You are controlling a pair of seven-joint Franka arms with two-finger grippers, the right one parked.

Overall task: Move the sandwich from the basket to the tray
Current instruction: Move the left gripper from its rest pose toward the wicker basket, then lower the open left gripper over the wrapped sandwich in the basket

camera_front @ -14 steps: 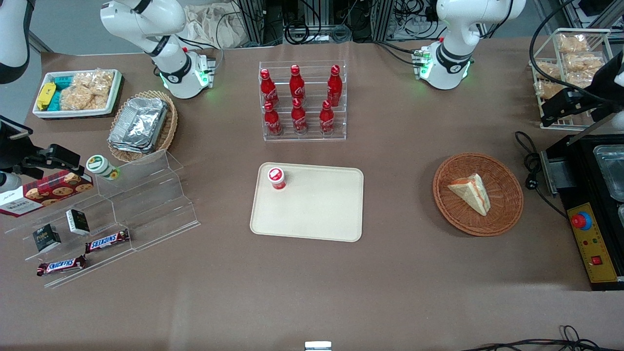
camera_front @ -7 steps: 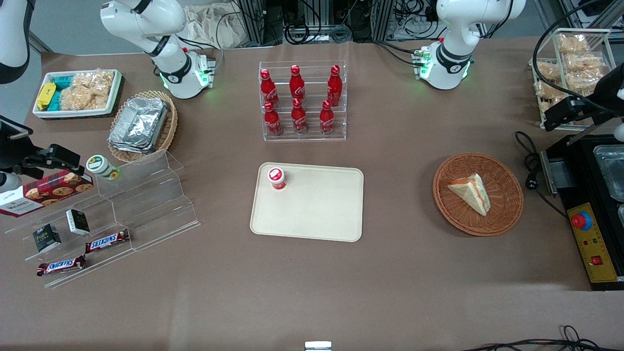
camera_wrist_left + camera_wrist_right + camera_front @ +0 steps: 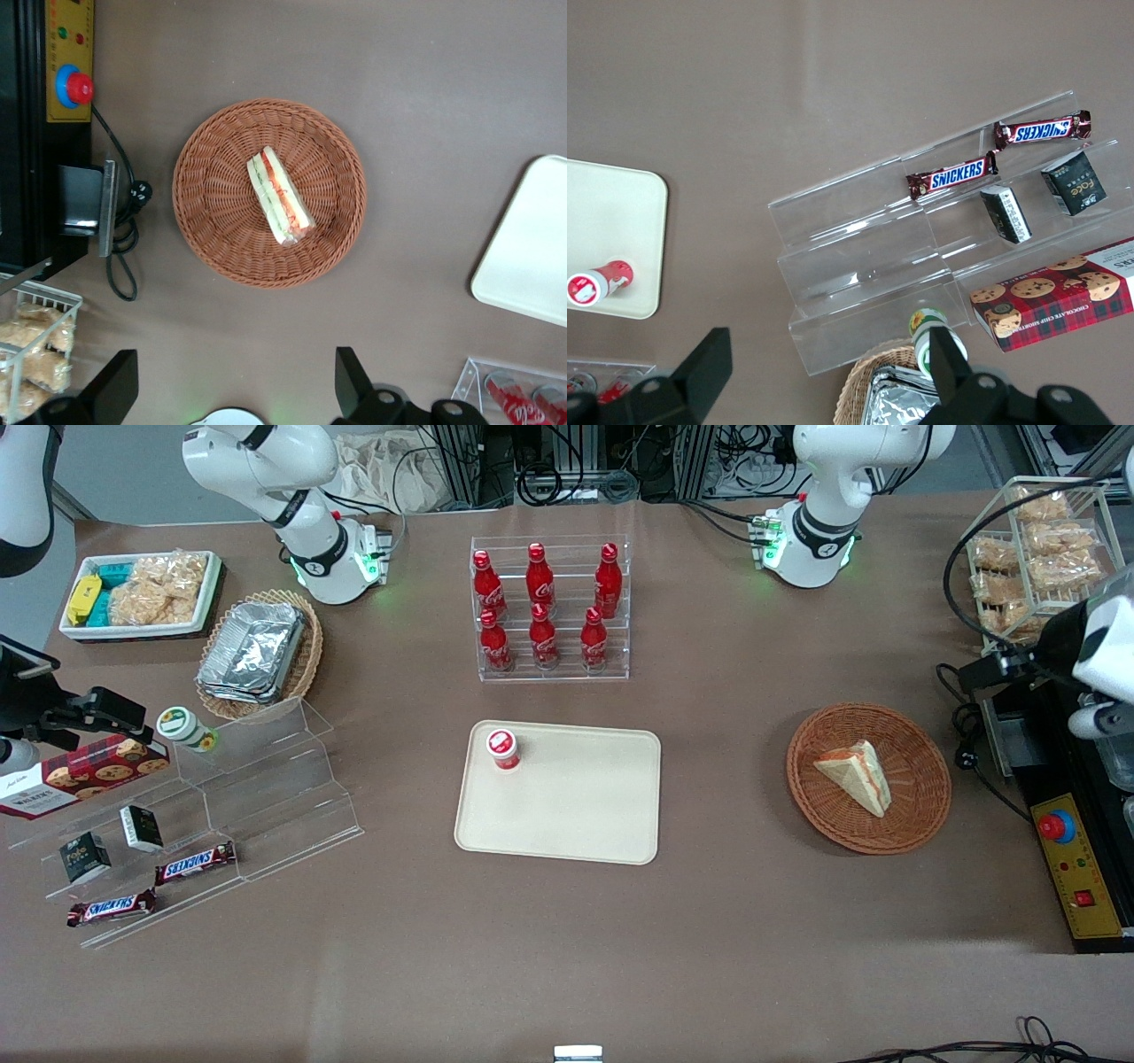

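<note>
Change since earlier frames: the left arm has lowered beside the snack rack; the sandwich, basket and tray have not shifted
Front view, gripper [image 3: 970, 674]: dark, at the working arm's end of the counter, above the black appliance [image 3: 1076, 815] and near the basket rim, not over it
Front view, basket [image 3: 921, 815]: round reddish-brown wicker, on the counter [image 3: 726, 939], well apart from the tray
Front view, sandwich [image 3: 856, 777]: pale wedge with an orange-red stripe, lying in the basket, untouched
Front view, tray [image 3: 576, 815]: cream rectangle at mid-counter; one red-capped cup [image 3: 502, 747] stands in a corner of it
Front view, bottle rack [image 3: 549, 609]: clear acrylic with six red bottles, farther from the camera than the tray
Front view, snack rack [image 3: 1036, 558]: white wire, bagged golden snacks, at the working arm's end
Left wrist view, fingers [image 3: 354, 382]: two dark tips spread wide apart, released, holding nothing
Left wrist view, sandwich [image 3: 280, 195]: lies near the middle of the basket [image 3: 213, 239], filling stripe up, clear of the fingers
Left wrist view, tray [image 3: 532, 248]: two rounded corners visible, apart from the basket
Right wrist view, tray [image 3: 611, 221]: a corner shows, with the red-capped cup [image 3: 599, 280] on it
Right wrist view, acrylic stand [image 3: 921, 257]: stepped, carrying two chocolate bars and small dark boxes
</note>
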